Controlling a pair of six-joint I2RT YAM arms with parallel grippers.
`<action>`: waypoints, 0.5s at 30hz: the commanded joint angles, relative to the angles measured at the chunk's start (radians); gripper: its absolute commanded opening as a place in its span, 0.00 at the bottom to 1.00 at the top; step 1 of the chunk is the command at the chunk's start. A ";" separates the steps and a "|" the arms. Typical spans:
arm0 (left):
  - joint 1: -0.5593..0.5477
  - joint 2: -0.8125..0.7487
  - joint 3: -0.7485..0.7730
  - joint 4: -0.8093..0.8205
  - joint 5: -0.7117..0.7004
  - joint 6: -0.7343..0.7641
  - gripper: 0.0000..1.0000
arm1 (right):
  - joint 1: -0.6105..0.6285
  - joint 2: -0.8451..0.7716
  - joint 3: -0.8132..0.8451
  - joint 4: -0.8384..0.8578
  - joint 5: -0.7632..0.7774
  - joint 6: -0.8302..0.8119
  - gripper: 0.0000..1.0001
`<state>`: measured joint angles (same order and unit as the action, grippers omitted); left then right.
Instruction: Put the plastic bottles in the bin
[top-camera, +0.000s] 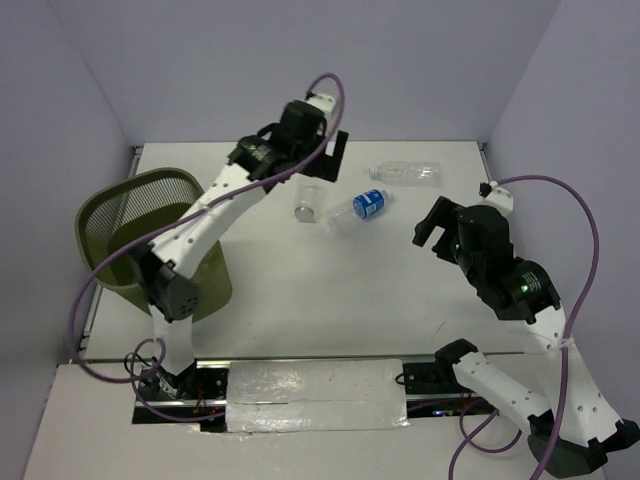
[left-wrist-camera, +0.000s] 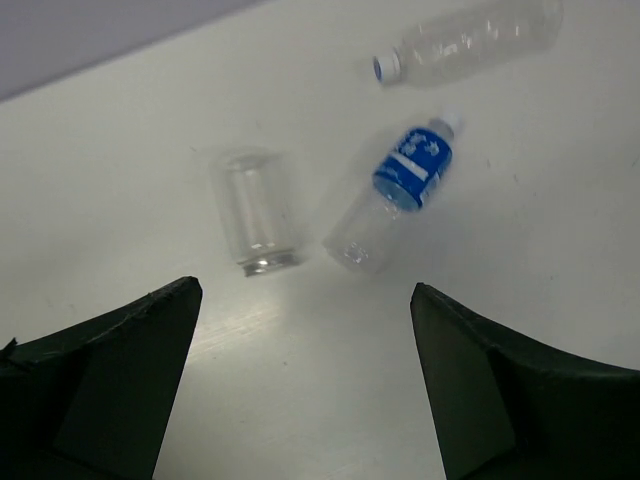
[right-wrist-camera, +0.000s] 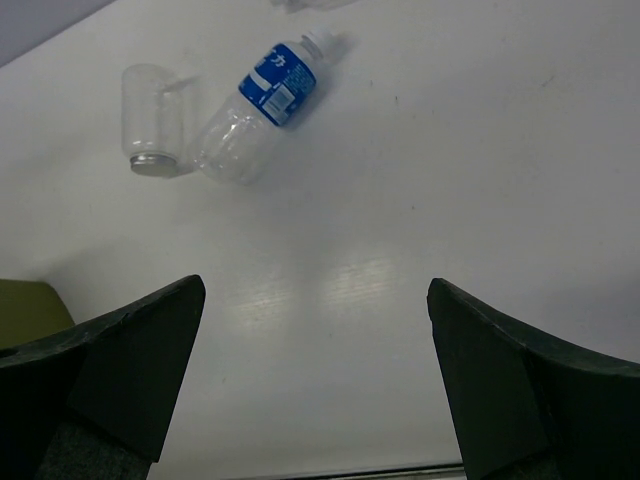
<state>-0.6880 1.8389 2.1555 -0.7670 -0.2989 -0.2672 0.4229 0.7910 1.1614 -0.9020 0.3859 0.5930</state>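
three clear, crinkly plastic bottles lie on the table (top-camera: 300, 290): stubby bottle (top-camera: 306, 200), blue-labelled bottle (top-camera: 362, 208), long white-capped bottle (top-camera: 407, 172). one olive mesh bin (top-camera: 85, 225), rounded-square rim, at its left edge. left claw (left-wrist-camera: 305, 290) and right claw (right-wrist-camera: 315, 285) gape wide, empty.

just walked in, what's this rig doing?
Two arms are clearing bottles into the green mesh bin at the left edge of the table. Three still lie out: a stubby clear one, a blue-labelled one and a longer clear one behind. The left gripper hovers open near them; the right gripper is open and empty.
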 joint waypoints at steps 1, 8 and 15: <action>-0.027 0.074 0.044 -0.009 0.124 0.000 0.99 | 0.004 -0.062 -0.044 -0.060 0.045 0.070 1.00; -0.065 0.276 0.112 0.035 0.205 0.048 0.99 | 0.002 -0.131 -0.088 -0.094 0.038 0.132 1.00; -0.093 0.460 0.161 0.083 0.117 0.092 0.99 | 0.002 -0.124 -0.086 -0.089 0.016 0.146 1.00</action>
<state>-0.7715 2.2456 2.2776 -0.7315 -0.1356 -0.2127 0.4229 0.6621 1.0767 -0.9890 0.3992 0.7170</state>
